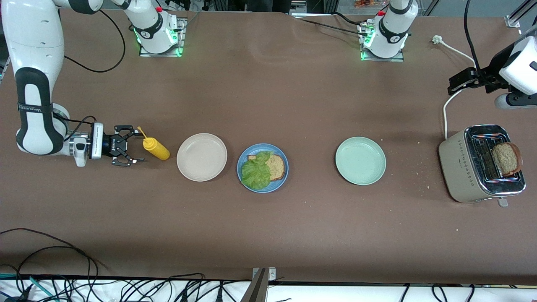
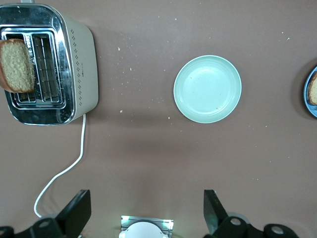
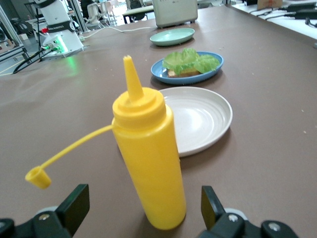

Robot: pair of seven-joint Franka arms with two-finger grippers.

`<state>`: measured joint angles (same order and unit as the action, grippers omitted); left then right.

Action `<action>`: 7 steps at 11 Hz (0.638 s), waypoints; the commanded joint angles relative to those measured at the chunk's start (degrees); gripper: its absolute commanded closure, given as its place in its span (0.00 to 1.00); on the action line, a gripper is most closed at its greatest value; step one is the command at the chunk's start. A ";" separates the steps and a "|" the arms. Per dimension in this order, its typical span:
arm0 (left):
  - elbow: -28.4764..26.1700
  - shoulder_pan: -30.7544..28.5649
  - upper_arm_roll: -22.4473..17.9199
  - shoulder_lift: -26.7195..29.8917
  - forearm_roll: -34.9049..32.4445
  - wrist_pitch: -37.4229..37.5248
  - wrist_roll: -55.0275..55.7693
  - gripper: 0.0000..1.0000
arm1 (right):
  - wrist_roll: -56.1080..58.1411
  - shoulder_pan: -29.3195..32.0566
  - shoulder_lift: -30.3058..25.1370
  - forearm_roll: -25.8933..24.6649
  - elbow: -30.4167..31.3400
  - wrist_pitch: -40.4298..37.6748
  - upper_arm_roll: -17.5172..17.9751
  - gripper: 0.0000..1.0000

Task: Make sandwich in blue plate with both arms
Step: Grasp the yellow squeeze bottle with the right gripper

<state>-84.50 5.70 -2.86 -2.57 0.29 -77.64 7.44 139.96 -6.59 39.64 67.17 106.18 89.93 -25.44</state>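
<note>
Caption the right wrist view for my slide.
Open right gripper faces the uncapped yellow squeeze bottle beside the beige plate.

Even, bright overhead light, soft short shadows under the plates. Chrome toaster top [image 1: 497, 159] throws glare. Green base lights [image 1: 178, 52] glow on the table [image 1: 293, 105]. Yellow bottle [image 3: 148, 163] just ahead of the right gripper [image 3: 141, 210] is sharp; background soft.

I see the blue plate [image 1: 243, 174] sitting flat on the table between a beige plate [image 1: 202, 157] and a pale green plate [image 1: 360, 160]. On it lies a slice of speckled brown bread [image 1: 277, 167], with a crinkled green lettuce leaf [image 1: 256, 171] covering the half toward the right arm's end. A second slice [image 1: 505, 158] stands upright in the toaster [image 1: 459, 163].
</note>
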 commanded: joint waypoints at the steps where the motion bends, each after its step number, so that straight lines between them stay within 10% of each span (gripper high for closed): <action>1: 1.00 -0.07 0.14 -0.15 -1.61 0.74 -1.28 0.00 | 4.09 0.70 2.28 3.40 -1.67 -4.58 2.06 0.00; 4: 0.92 -0.16 0.14 -0.15 -1.61 0.65 -1.28 0.00 | 3.92 0.79 4.56 3.49 -6.05 -7.30 3.72 0.05; 6: 1.00 -0.16 0.14 -0.07 -1.61 0.65 -1.37 0.00 | 3.04 0.71 4.92 3.58 -7.47 -8.37 4.00 0.64; 7: 0.92 -0.16 0.14 -0.06 -1.61 0.65 -1.28 0.00 | 2.52 0.62 4.92 3.58 -7.65 -8.11 4.08 0.78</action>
<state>-84.50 5.66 -2.88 -2.57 0.29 -77.64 7.44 143.33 -6.59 43.05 69.66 101.02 83.46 -21.70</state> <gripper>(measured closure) 0.000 0.101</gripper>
